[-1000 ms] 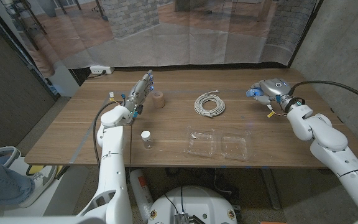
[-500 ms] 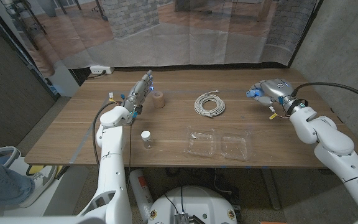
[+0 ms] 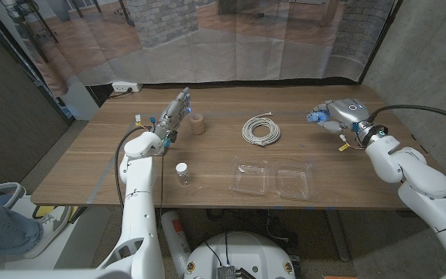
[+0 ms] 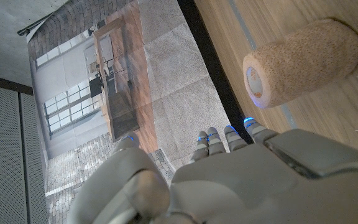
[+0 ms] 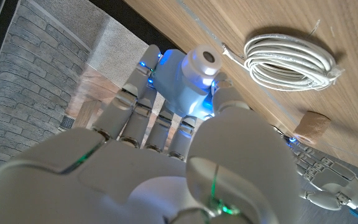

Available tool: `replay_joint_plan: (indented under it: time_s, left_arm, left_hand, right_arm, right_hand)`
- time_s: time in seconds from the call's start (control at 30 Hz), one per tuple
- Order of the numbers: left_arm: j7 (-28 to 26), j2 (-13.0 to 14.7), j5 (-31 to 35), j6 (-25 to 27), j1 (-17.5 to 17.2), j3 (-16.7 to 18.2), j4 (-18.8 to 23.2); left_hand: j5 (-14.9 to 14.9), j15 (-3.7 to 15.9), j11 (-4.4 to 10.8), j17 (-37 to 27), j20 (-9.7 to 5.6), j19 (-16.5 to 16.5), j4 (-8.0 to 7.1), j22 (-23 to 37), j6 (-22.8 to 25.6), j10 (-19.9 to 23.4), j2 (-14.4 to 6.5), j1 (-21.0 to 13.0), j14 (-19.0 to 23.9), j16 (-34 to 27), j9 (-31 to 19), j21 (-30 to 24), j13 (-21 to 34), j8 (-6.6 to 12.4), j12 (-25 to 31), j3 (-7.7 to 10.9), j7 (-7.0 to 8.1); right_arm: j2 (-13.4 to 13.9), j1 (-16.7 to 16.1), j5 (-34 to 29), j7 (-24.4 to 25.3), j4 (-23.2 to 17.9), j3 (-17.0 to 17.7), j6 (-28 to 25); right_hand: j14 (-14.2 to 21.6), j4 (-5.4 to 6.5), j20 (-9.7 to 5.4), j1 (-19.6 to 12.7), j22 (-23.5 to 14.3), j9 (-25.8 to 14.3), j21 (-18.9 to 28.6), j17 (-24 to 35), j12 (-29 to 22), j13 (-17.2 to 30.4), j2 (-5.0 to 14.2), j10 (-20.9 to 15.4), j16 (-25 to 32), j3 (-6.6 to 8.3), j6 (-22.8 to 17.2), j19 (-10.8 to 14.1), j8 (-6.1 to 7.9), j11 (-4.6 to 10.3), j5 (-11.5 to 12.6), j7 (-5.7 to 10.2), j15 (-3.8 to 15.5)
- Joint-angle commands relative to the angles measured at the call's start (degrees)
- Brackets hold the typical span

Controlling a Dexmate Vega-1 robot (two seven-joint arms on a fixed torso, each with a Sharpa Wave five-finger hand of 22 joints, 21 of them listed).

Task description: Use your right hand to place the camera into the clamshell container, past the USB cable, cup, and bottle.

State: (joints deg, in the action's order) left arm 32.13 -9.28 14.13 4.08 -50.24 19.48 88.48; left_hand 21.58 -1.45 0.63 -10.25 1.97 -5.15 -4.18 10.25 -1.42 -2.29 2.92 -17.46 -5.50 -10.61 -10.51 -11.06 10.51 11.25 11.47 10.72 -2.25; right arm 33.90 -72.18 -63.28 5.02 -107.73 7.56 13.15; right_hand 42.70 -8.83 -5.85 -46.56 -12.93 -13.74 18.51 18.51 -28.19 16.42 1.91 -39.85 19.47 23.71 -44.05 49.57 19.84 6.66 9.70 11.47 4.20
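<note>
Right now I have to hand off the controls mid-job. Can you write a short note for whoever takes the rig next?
Right hand: at the far right of the table, fingers closed around the blue camera.
Left hand: holds nothing, fingers stretched out beside the cork-coloured cup standing upright.
Things: coiled white USB cable mid-table; small bottle near the front edge on the left; clear clamshell container lying open at the front edge.
Done: camera is in the right hand.
Left: carry it across to the open clamshell container, set it inside and release.
</note>
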Motion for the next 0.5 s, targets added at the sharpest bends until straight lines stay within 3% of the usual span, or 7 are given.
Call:
replay_joint_plan:
  time_s: [0.03, 0.5]
  left_arm:
    - [-0.12, -0.14, -0.08, -0.29, -0.09, -0.09, -0.01]
    - [-0.15, -0.07, 0.24, 0.29, 0.05, -0.27, 0.49]
  left_hand:
    - [-0.38, -0.06, 0.0, -0.28, 0.17, -0.16, -0.03, 0.13, 0.31, -0.12, -0.05, -0.46, -0.14, -0.16, -0.3, -0.4, 0.27, 0.19, 0.17, -0.1, -0.02]
    - [-0.42, -0.1, -0.2, -0.28, 0.14, -0.08, -0.03, 0.13, 0.27, -0.13, -0.13, -0.55, -0.13, -0.16, -0.3, -0.43, 0.27, 0.17, 0.16, -0.18, -0.09]
  right_arm:
    - [-0.15, -1.82, 0.96, 2.42, -0.7, 2.25, 4.37]
    - [-0.72, -3.6, 0.63, 2.5, -2.28, 3.75, 6.91]
  right_hand:
    - [0.7, 0.27, -0.55, -2.79, -0.27, -0.78, 0.55, 0.31, -0.39, 0.35, 3.28, -1.9, 0.12, 0.31, -1.66, 0.39, 0.25, 1.05, 0.47, 0.56, 6.04]
    - [0.6, 0.38, -0.56, -2.73, -0.4, -0.91, 0.84, 0.56, -0.36, 0.48, 3.33, -1.92, -0.05, 0.16, -1.69, 0.23, 0.17, 1.24, 0.48, 0.66, 5.82]
